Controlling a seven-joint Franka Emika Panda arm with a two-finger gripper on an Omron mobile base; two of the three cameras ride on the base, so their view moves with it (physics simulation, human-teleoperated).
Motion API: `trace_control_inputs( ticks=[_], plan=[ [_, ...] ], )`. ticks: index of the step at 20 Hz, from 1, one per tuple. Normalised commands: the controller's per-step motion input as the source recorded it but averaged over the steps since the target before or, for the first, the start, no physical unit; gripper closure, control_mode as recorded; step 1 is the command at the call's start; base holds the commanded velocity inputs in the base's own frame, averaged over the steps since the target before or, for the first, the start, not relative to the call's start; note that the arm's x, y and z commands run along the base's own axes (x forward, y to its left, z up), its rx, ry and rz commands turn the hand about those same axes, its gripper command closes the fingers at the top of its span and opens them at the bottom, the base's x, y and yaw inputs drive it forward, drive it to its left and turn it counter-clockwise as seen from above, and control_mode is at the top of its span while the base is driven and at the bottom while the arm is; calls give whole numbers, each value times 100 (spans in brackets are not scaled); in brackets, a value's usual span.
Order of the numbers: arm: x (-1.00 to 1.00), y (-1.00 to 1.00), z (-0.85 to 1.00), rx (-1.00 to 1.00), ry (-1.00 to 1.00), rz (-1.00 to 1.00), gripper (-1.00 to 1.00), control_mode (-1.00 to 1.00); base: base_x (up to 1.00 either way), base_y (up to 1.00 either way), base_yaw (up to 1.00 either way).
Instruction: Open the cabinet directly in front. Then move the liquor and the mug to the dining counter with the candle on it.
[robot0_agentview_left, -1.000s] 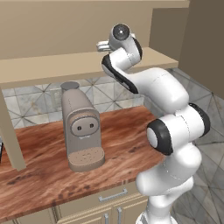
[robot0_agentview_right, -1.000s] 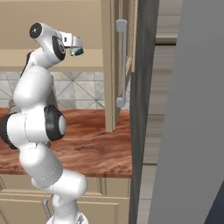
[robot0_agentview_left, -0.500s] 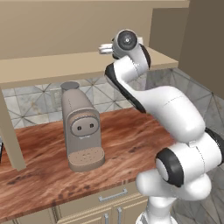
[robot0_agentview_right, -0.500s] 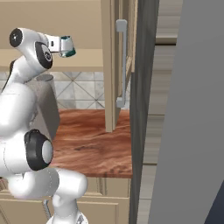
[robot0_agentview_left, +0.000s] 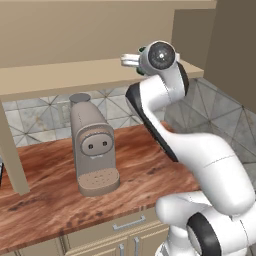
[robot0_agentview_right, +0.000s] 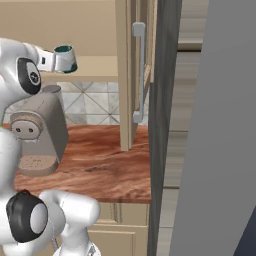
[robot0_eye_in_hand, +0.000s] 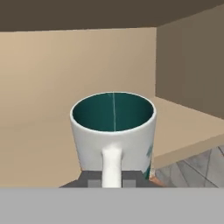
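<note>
Gripping the small white mug with teal inside (robot0_eye_in_hand: 113, 131) by its loop handle, gripper (robot0_eye_in_hand: 112, 178) clamped tight, upright near the beige wall cabinet (robot0_agentview_right: 131, 70) shelf for carrying.

Mug (robot0_eye_in_hand: 113, 131) base and tool (robot0_eye_in_hand: 112, 178) fingertips behind the handle.

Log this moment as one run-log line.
phase: carrying mug | gripper: shut on mug handle | mug: upright, off the shelf | cabinet: open

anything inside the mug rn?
The mug held by the pincer looks empty: only its dark teal inner wall shows. The rim hides its bottom.
</note>
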Motion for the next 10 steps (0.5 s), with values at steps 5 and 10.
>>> trace_control_inputs(
  ticks=[5,10],
  plan=[
    [-100,-1,15,14,13,-7,100,-100,0,0,0],
    [-100,0,-44,1,26,-12,100,-100,0,0,0]
  ],
)
